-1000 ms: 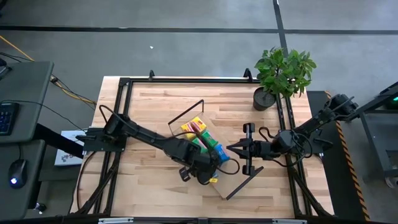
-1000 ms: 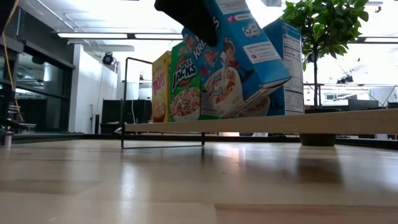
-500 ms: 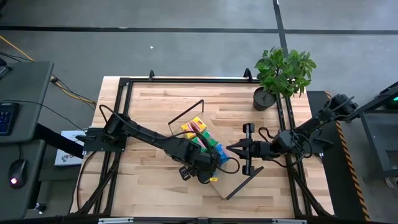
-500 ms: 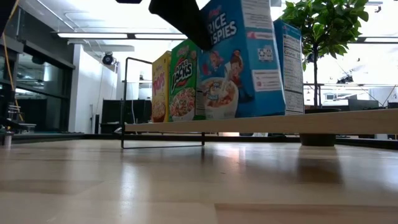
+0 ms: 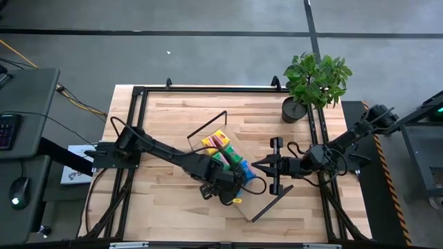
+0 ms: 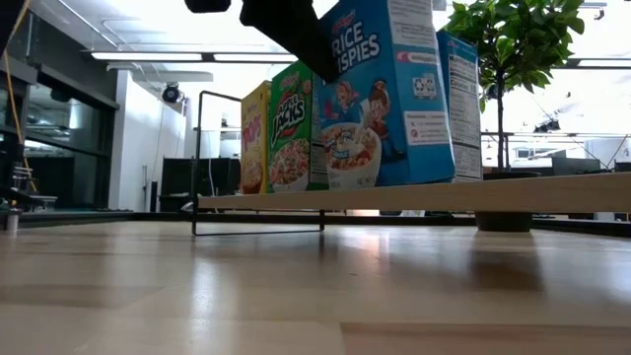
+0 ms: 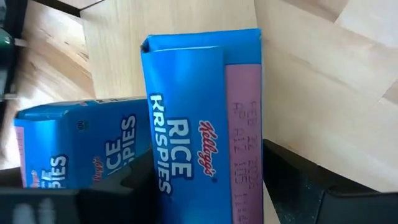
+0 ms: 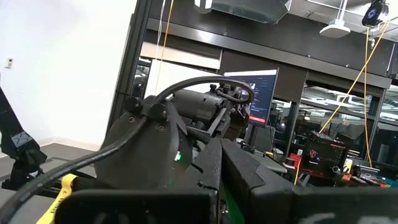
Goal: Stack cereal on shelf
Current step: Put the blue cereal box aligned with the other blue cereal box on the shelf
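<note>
On the shelf (image 6: 444,195), a light-wood board lying slantwise in mid-table (image 5: 261,198), stands a row of cereal boxes: yellow (image 6: 255,138), green (image 6: 293,128), a blue one (image 6: 385,94) and a second blue one (image 6: 458,104) behind it. My left gripper (image 5: 234,182) hangs over the nearer blue box (image 7: 199,124), open, one finger on each side of its top. My right gripper (image 5: 257,164) is shut, holds nothing and hovers level just right of the row. My left gripper comes at the blue box's top end (image 7: 186,68) from above, slanting down, with its fingers (image 7: 292,180) on either side of the box's two broad faces. Whether a finger touches the cardboard I cannot tell. The box stands upright with its bottom on the board.
A potted plant (image 5: 315,79) stands at the table's far right corner. Black wire frames (image 6: 258,163) rise at the board's ends. A black frame (image 5: 138,93) rims the table. Bare tabletop lies toward the near and left edges (image 5: 159,200).
The nearer blue box was tilted, its top leaning toward the green box. It has since swung upright and now stands flat on the board against the green box. My left gripper has stayed above the box's top.
</note>
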Controlling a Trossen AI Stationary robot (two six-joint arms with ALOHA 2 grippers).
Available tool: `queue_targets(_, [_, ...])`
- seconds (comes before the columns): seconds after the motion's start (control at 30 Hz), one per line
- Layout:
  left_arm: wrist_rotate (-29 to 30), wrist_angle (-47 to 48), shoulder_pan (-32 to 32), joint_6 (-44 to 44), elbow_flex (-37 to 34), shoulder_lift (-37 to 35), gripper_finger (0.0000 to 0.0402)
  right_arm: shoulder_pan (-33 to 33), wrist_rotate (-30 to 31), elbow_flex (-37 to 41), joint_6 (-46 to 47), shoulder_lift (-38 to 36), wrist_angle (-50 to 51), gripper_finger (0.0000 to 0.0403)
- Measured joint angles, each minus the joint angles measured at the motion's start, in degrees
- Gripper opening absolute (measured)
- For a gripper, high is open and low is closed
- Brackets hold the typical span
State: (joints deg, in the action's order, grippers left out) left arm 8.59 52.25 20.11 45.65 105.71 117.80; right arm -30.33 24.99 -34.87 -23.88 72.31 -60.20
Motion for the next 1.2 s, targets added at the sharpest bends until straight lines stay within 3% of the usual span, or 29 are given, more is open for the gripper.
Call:
queue_targets(0.57, [1.7, 0.05, 0.62, 1.13, 0.25, -0.85, 0.0225, 0.0, 0.0, 0.0, 0.02, 0.0, 0.71, 0.0])
queue_targets(1.2, [2.7, 5.69, 0.69, -2.3, 6.71, -0.98, 0.0225, 0.0, 0.35, 0.0, 0.02, 0.0, 0.9, 0.0])
